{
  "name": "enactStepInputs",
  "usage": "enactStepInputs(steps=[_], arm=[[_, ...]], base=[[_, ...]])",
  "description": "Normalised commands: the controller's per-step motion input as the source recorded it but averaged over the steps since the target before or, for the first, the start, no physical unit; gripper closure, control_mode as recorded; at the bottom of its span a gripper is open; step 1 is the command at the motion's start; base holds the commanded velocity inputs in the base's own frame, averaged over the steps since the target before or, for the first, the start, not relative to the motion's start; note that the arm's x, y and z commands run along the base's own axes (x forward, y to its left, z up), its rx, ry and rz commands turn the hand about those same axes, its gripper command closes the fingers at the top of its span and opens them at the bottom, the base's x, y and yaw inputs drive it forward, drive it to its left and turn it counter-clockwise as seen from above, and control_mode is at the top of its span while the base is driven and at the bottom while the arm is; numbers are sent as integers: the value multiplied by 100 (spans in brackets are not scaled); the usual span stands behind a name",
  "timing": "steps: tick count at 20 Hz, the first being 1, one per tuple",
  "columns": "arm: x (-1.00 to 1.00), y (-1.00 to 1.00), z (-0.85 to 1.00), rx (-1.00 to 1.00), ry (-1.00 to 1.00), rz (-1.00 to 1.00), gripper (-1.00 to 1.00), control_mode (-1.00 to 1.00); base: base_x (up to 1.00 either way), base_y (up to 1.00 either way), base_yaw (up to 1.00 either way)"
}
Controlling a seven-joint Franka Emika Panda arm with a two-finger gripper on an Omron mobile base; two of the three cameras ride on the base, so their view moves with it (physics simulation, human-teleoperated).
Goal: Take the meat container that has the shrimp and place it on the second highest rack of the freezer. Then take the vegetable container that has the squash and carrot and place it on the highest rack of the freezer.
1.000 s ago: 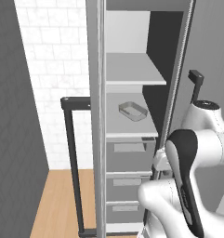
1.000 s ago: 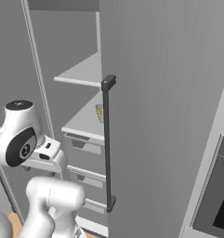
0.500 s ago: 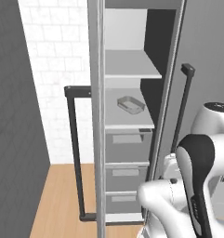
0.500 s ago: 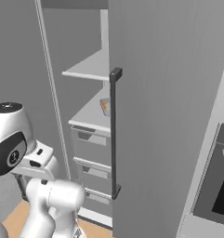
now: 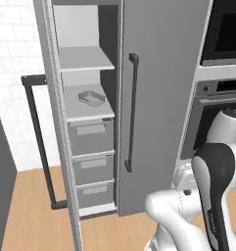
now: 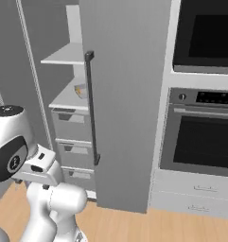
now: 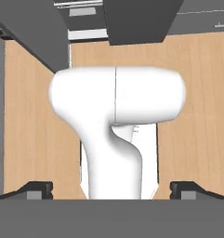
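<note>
The end effector (image 7: 111, 188) is seen in the hand view with its two dark tips set far apart at the bottom corners of the frame, fully released; nothing is held or touched, and it is pointed down at the wooden floor (image 7: 34, 116). It is judged to be tucked low so that the base can travel. In the left base view the freezer (image 5: 90, 122) is shown at centre left with its door (image 5: 158, 98) swung open, leaving the racks reachable. One container (image 5: 91, 98) is seen resting on the second highest rack (image 5: 85, 109); its contents cannot be made out. The highest rack (image 5: 82, 59) above is bare, so the vegetable container is judged still to be fetched.
</note>
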Motion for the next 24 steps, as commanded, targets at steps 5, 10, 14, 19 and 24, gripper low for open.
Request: enactStepInputs(steps=[5,10,14,19,24], arm=[[0,0,0,0,0,0,-100,100],[0,0,0,0,0,0,-100,100],[0,0,0,0,0,0,-100,100],[0,0,0,0,0,0,-100,100],[0,0,0,0,0,0,-100,100]], base=[[9,-61,-30],[26,-63,-8],[42,-68,0],[53,-88,0],[71,-92,0]])
